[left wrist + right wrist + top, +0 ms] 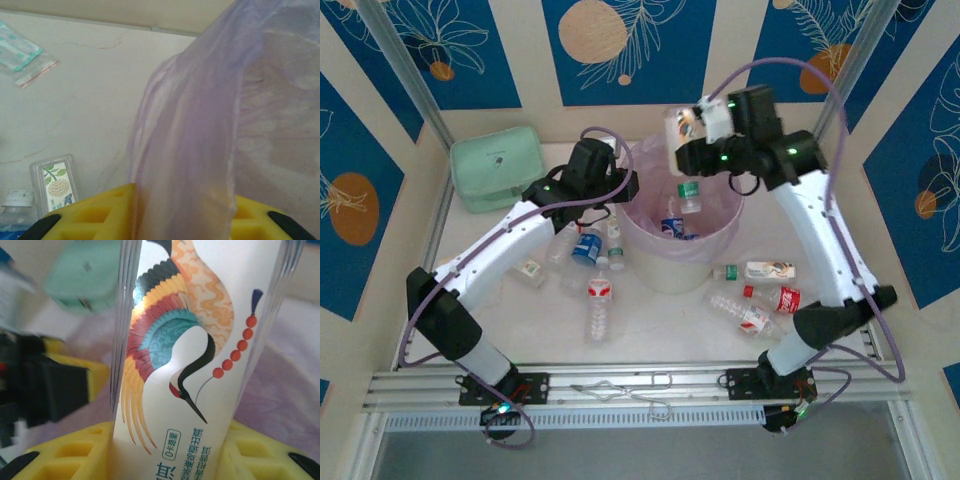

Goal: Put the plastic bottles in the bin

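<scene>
- Two hazards show in the top external view. The right fingers (692, 142) hold the held bottle (680, 125) high above the far side of the bin (670, 270). If they let go off-centre, it could hit the rim and bounce onto the bench (655, 330). The left fingers (625, 186) sit at the bin's left rim, where a sideways pull could tip the bin. Loose bottles (600, 300) lie on the bench on both sides of the bin, and a few are inside it.
- Left wrist view: the left fingers (100, 215) are still apart, closing on a fold of the pink bag liner (190, 140). Lifting or retracting while pinched could drag the liner off the rim or tear it.
- Right wrist view: the right fingers (75, 455) clamp the held bottle (180, 340) on its smooth labelled wall, so it could slip or rotate. A blurred black-and-yellow form, probably the other arm, is close beside, so contact is possible during the drop.
</scene>
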You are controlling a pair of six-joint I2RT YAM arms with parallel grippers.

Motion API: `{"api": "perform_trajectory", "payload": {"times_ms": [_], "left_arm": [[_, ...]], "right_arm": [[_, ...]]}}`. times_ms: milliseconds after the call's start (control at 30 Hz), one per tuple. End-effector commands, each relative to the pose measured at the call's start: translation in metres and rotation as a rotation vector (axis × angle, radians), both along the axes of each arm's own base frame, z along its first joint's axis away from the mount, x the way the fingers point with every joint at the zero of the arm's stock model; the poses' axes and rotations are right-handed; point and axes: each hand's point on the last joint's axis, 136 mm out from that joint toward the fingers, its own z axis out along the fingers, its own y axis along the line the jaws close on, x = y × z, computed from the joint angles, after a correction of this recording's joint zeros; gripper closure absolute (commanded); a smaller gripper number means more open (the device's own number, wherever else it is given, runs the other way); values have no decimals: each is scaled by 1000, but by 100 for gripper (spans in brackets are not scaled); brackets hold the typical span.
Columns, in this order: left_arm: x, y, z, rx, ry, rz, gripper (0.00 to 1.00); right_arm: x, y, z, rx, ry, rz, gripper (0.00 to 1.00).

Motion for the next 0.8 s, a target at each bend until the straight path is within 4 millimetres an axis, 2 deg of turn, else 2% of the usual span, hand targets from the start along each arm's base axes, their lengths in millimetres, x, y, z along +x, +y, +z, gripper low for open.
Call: {"api": "perform_trajectory", "payload": {"times_ms": [0,300,433,767], "left_arm": [[3,3,-8,37,35,8,67],[10,5,-5,12,39,66,70],[11,3,-5,5,41,67,70],[12,1,-9,6,48,63,71]], "right_arm": [[-9,-9,-56,-258,96,0,70],[-28,9,-130,-243,283,19,73],[-25,12,-157,-233,328,7,73],[-13,7,-244,-278,430,-125,73]]}}
